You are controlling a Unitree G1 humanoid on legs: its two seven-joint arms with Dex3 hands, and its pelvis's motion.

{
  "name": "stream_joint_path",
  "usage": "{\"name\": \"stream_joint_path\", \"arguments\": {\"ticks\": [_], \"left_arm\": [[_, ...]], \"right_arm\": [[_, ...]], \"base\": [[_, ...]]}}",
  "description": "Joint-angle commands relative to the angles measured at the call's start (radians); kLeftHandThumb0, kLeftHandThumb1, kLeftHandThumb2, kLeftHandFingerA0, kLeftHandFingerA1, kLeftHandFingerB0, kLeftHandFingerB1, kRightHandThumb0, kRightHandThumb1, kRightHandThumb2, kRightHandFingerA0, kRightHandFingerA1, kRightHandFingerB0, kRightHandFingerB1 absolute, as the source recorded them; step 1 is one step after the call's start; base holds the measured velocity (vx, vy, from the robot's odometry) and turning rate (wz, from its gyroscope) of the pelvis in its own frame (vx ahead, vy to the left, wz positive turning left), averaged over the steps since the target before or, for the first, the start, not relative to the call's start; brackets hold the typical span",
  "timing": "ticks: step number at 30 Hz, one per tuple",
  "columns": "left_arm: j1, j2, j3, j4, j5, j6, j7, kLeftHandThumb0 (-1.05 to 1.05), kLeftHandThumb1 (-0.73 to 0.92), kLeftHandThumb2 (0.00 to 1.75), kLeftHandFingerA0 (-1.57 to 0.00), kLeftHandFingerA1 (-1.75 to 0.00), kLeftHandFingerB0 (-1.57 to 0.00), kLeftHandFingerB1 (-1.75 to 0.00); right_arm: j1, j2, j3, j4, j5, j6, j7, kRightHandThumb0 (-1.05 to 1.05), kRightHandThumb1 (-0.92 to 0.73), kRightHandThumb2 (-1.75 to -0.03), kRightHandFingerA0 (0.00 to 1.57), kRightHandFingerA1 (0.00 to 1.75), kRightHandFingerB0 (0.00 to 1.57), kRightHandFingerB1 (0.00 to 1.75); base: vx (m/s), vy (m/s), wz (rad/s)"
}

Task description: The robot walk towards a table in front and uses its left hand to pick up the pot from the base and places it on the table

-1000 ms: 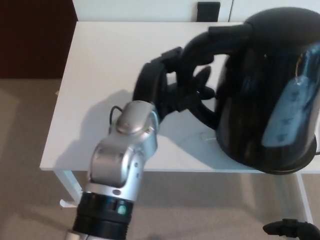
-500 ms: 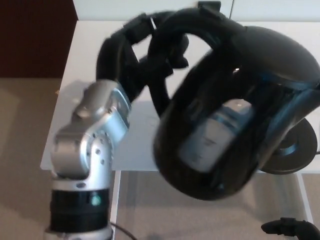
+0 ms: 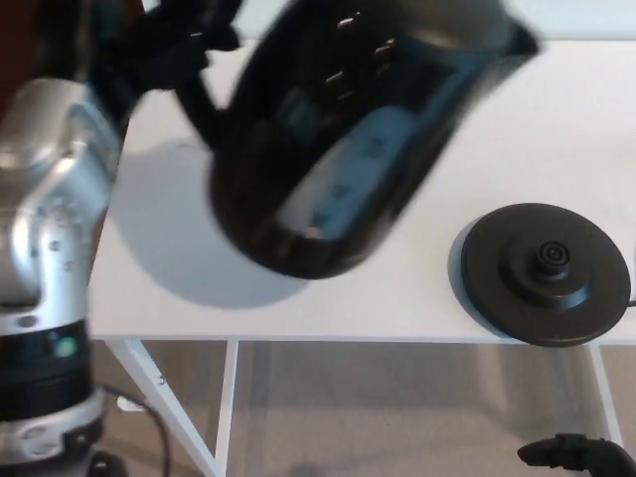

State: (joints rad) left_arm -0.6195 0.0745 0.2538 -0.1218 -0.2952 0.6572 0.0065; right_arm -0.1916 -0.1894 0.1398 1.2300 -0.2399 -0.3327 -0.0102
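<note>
The black pot (image 3: 348, 129), an electric kettle with a pale water window, hangs tilted in the air above the left half of the white table (image 3: 417, 308). My left hand (image 3: 164, 45) is shut on its handle at the top left, blurred by motion. The silver left forearm (image 3: 45, 229) rises along the left edge. The round black base (image 3: 545, 273) lies bare on the table at the right, near the front edge. Only the black fingers of my right hand (image 3: 576, 455) show at the bottom right, below the table.
The table's white legs (image 3: 229, 397) stand over beige carpet. A dark brown panel (image 3: 20, 30) fills the top left corner. A thin cable runs on the floor by my left arm.
My left hand has lifted the pot off the base and swung it up and to the left. The base is now uncovered. The right hand has stayed put.
</note>
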Motion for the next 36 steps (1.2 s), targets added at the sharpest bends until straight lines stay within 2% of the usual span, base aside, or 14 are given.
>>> {"name": "stream_joint_path", "arguments": {"ticks": [1, 4, 5, 6, 7, 9, 13, 14, 16, 22, 23, 28, 35, 36], "left_arm": [[0.005, 0.058, 0.036, 0.051, 0.003, -0.084, -0.024, -0.16, 0.83, 0.65, -0.90, -1.44, -0.64, -1.00], [0.007, 0.077, 0.024, 0.076, 0.037, -0.110, -0.009, -0.18, 0.82, 0.66, -0.91, -1.38, -0.66, -0.98], [0.011, 0.088, 0.009, 0.087, 0.062, -0.126, -0.002, -0.17, 0.83, 0.66, -0.95, -1.35, -0.67, -0.95], [0.021, 0.106, -0.028, 0.107, 0.117, -0.173, 0.009, -0.16, 0.83, 0.65, -1.07, -1.26, -0.69, -0.90], [0.035, 0.127, -0.076, 0.129, 0.186, -0.233, 0.023, -0.16, 0.83, 0.65, -1.07, -1.26, -0.69, -0.90], [0.040, 0.146, -0.133, 0.151, 0.257, -0.269, 0.061, -0.16, 0.83, 0.65, -1.07, -1.24, -0.71, -0.93], [0.042, 0.157, -0.187, 0.194, 0.318, -0.329, 0.102, -0.15, 0.83, 0.65, -1.04, -1.25, -0.71, -0.95], [0.044, 0.158, -0.213, 0.216, 0.339, -0.352, 0.111, -0.14, 0.82, 0.64, -0.99, -1.26, -0.71, -0.95], [0.039, 0.146, -0.279, 0.258, 0.390, -0.378, 0.141, -0.12, 0.83, 0.64, -1.03, -1.27, -0.73, -0.91], [0.008, 0.110, -0.316, 0.337, 0.393, -0.441, 0.175, -0.12, 0.82, 0.64, -0.95, -1.29, -0.71, -0.93], [0.004, 0.107, -0.318, 0.348, 0.391, -0.452, 0.178, -0.13, 0.83, 0.65, -0.94, -1.24, -0.72, -0.92], [-0.005, 0.093, -0.313, 0.373, 0.384, -0.472, 0.183, -0.15, 0.83, 0.65, -0.93, -1.31, -0.69, -0.97], [0.017, 0.065, -0.287, 0.370, 0.368, -0.492, 0.174, -0.11, 0.82, 0.65, -0.91, -1.31, -0.70, -0.95], [0.041, 0.056, -0.282, 0.359, 0.358, -0.460, 0.170, -0.13, 0.82, 0.64, -1.06, -1.01, -0.66, -0.55]], "right_arm": [[0.009, -0.003, -0.001, 0.005, -0.004, 0.015, -0.008, -0.40, -0.60, -0.60, 0.73, 0.48, 0.59, 0.44], [0.010, -0.004, -0.006, 0.004, 0.003, 0.011, -0.001, -0.40, -0.60, -0.60, 0.72, 0.48, 0.58, 0.44], [0.010, -0.006, -0.005, 0.005, 0.001, 0.008, -0.002, -0.39, -0.60, -0.59, 0.73, 0.48, 0.59, 0.44], [0.010, -0.005, -0.004, 0.006, 0.000, 0.011, -0.003, -0.37, -0.63, -0.57, 0.74, 0.47, 0.60, 0.43], [0.009, -0.004, -0.004, 0.006, -0.001, 0.018, -0.004, -0.37, -0.63, -0.57, 0.74, 0.47, 0.60, 0.43], [0.009, -0.004, -0.004, 0.005, 0.000, 0.021, -0.003, -0.36, -0.63, -0.59, 0.73, 0.47, 0.60, 0.43], [0.011, -0.005, -0.004, 0.004, 0.000, 0.014, -0.002, -0.40, -0.60, -0.59, 0.73, 0.48, 0.58, 0.44], [0.013, -0.004, -0.005, 0.003, 0.001, 0.014, -0.004, -0.37, -0.63, -0.59, 0.74, 0.48, 0.60, 0.44], [0.016, 0.001, -0.010, 0.004, 0.008, 0.012, -0.001, -0.40, -0.60, -0.59, 0.72, 0.48, 0.58, 0.43], [0.008, -0.003, -0.005, 0.002, 0.002, 0.010, 0.000, -0.42, -0.60, -0.60, 0.72, 0.49, 0.58, 0.44], [0.007, -0.003, -0.005, 0.001, 0.001, 0.011, -0.002, -0.38, -0.63, -0.59, 0.74, 0.47, 0.60, 0.43], [0.002, -0.004, -0.007, -0.001, 0.003, 0.013, -0.002, -0.37, -0.63, -0.59, 0.76, 0.47, 0.60, 0.43], [0.011, -0.006, -0.006, -0.006, 0.001, 0.005, -0.002, -0.37, -0.63, -0.59, 0.77, 0.47, 0.61, 0.43], [0.008, -0.004, -0.006, -0.004, 0.002, 0.013, 0.000, -0.36, -0.63, -0.59, 0.74, 0.47, 0.60, 0.43]], "base": [[0.00, 0.000, 0.00], [0.00, 0.000, 0.03], [0.00, 0.000, 0.00], [0.00, 0.000, 0.00], [0.00, 0.000, 0.00], [0.00, 0.000, 0.00], [0.00, 0.000, 0.00], [0.00, 0.000, 0.00], [0.00, 0.000, 0.00], [0.00, 0.000, 0.00], [0.00, 0.000, 0.00], [0.00, 0.000, 0.00], [0.00, 0.000, 0.00], [0.00, 0.000, 0.00]]}}
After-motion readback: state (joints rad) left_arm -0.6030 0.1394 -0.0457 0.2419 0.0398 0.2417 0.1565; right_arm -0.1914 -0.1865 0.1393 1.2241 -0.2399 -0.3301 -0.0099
